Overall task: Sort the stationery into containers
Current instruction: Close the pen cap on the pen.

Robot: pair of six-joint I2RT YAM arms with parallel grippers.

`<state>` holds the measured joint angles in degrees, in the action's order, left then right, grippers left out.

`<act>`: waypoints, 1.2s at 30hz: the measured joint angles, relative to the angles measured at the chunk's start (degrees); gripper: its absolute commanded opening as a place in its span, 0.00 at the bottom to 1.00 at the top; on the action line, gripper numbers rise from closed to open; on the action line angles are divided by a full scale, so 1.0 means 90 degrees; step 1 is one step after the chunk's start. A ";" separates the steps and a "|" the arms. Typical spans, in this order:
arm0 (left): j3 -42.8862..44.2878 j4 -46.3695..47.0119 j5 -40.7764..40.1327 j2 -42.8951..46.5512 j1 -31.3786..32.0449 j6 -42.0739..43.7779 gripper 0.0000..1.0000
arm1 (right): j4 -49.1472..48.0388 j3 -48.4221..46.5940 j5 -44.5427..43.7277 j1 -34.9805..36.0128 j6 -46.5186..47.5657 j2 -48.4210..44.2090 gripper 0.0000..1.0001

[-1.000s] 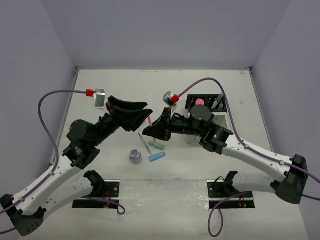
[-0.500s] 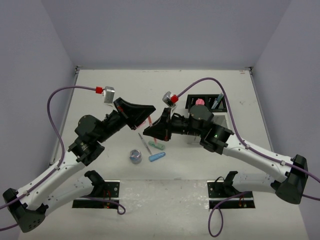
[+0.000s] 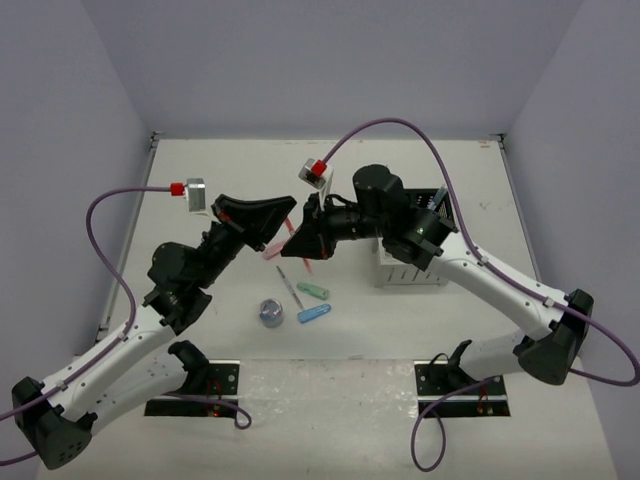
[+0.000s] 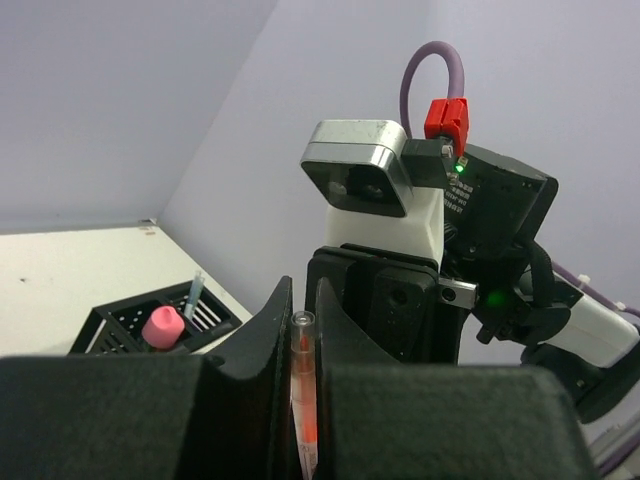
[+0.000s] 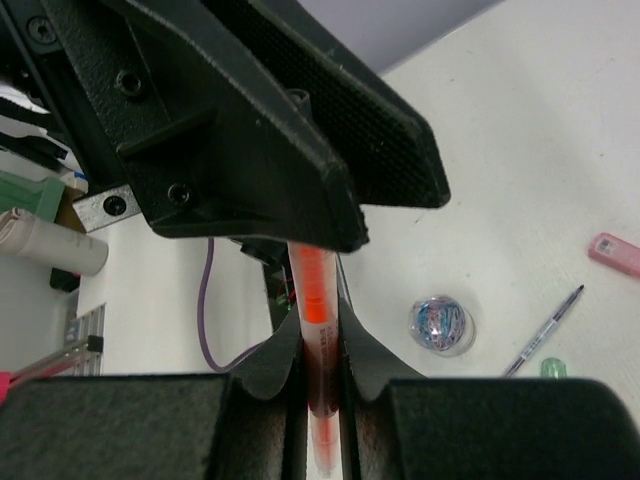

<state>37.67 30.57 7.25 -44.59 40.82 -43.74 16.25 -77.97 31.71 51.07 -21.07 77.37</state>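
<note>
Two claws, one orange pen [image 5: 315, 290]
The left gripper [image 4: 300, 300] and right gripper [image 5: 322, 375] are both clamped on the pen, holding it up off the table [image 3: 220, 180] between the arms, to the side of the black organiser [image 4: 100, 325].

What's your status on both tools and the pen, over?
Left tool shut on orange pen. Right tool shut on same pen, mid-air. Nothing in the way seen.
</note>
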 measured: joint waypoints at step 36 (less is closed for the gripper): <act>0.0753 -0.1968 -0.0374 0.0345 0.1146 0.1518 0.00 | -0.3904 0.1878 0.1957 -0.0401 -0.0923 -0.0144 0.37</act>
<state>44.45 12.86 3.88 -41.49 51.13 -30.08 -18.89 -61.06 49.33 47.47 -29.37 76.07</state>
